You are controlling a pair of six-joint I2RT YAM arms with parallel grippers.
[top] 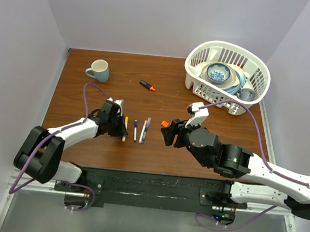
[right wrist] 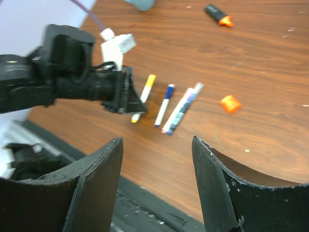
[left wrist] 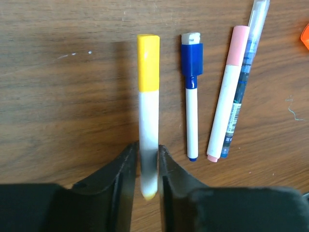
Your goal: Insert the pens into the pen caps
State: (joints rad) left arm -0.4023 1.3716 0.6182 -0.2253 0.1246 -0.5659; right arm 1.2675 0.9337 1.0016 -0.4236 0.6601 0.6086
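Lengthwise between left fingers (left wrist: 120, 183), the yellow-capped pen (left wrist: 148, 121) points cap-end away.

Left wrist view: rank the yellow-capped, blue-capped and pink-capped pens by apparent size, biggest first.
1. yellow-capped pen: longest and thickest, though it is held in the left gripper, so it may simply be nearer the camera.
2. pink-capped pen.
3. blue-capped pen: only slightly shorter, clearly slimmer.

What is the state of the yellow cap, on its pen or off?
On. The yellow cap covers one end of the white pen with no gap; the left gripper clamps the other end.
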